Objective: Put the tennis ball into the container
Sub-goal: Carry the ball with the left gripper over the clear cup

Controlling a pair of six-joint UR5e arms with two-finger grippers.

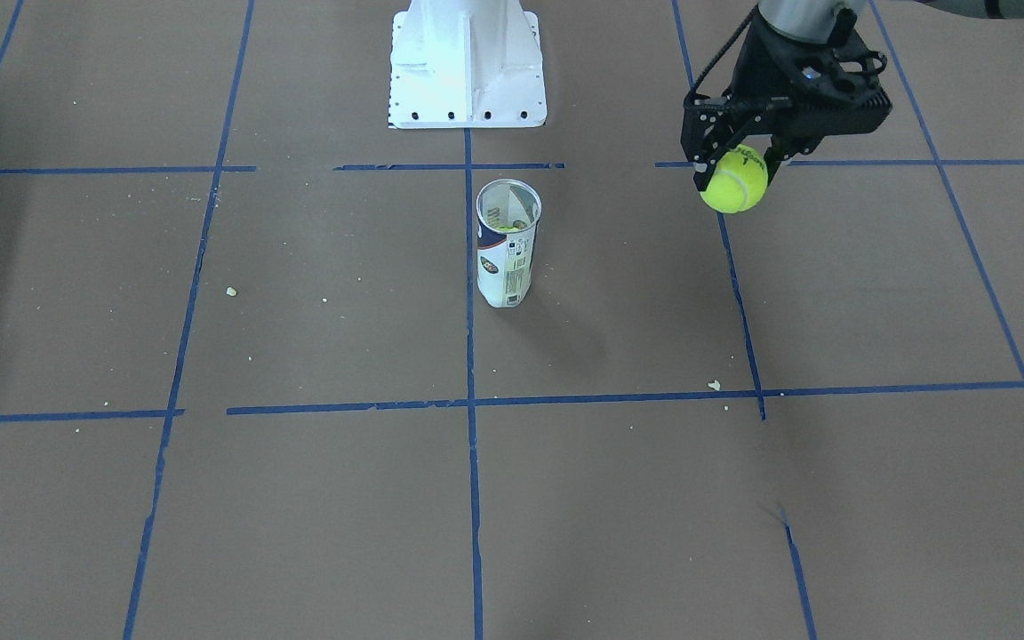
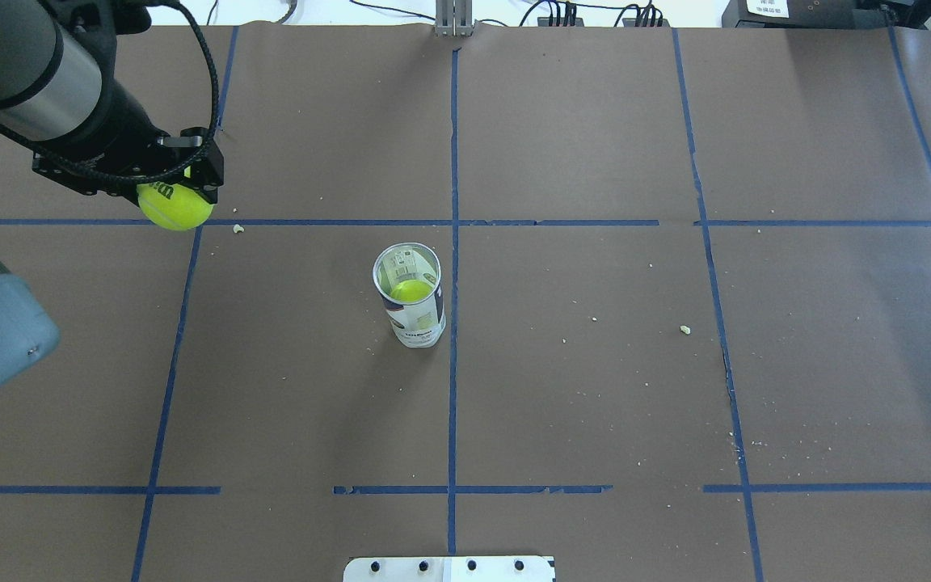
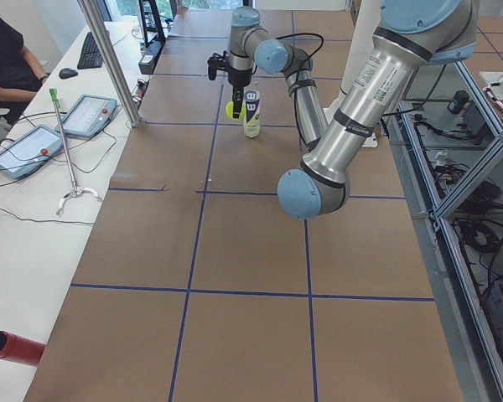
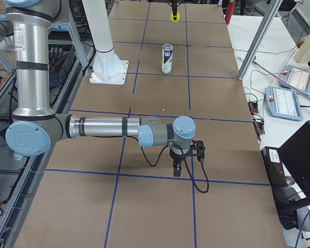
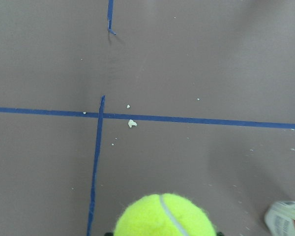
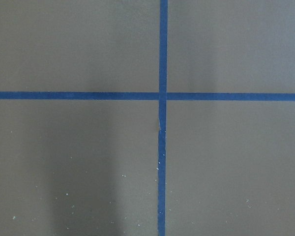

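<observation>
Tennis ball (image 1: 734,185) hangs clear of the brown table (image 1: 832,498), clamped between the fingers of the left gripper (image 1: 737,169). Its Wilson print sits on the upper side, toward the gripper. Well apart from it, toward the table's middle, the container (image 1: 506,258) stands upright, long axis vertical and open mouth up, just beside the central blue tape line (image 1: 474,498). Something yellow-green lies inside it. Farthest along, the right gripper (image 4: 178,170) points down well above the table. Whether its jaws are apart or together cannot be told.
</observation>
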